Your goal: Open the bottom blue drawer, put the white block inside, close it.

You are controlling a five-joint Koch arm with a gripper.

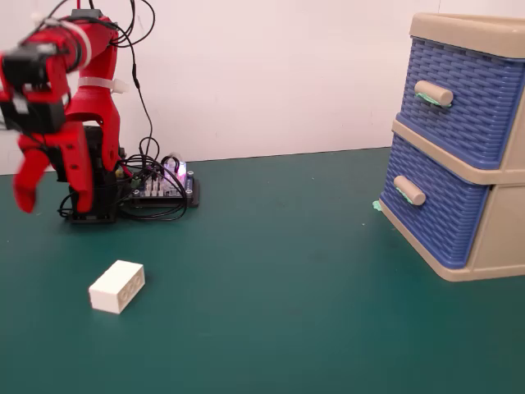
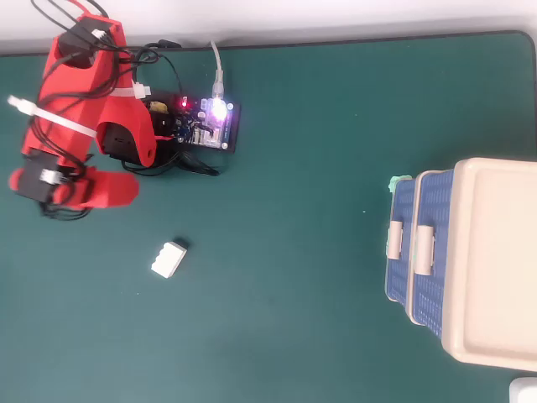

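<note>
The white block (image 1: 117, 286) lies flat on the green table, left of the middle; in the overhead view (image 2: 169, 259) it sits below the arm. The bottom blue drawer (image 1: 439, 215) is shut, with its beige handle (image 1: 408, 190) facing left, in the beige cabinet (image 1: 500, 238) at the right. In the overhead view the drawer's front (image 2: 401, 252) shows at the cabinet's left side. My red gripper (image 1: 26, 197) hangs at the far left above the table, well away from block and drawer. In the overhead view (image 2: 126, 191) only one red tip shows. It holds nothing.
The upper blue drawer (image 1: 463, 103) is also shut. A lit circuit board (image 2: 211, 124) with tangled cables sits beside the arm's base (image 1: 90, 209). A small green piece (image 1: 376, 205) lies at the cabinet's front corner. A white wall runs behind the table.
</note>
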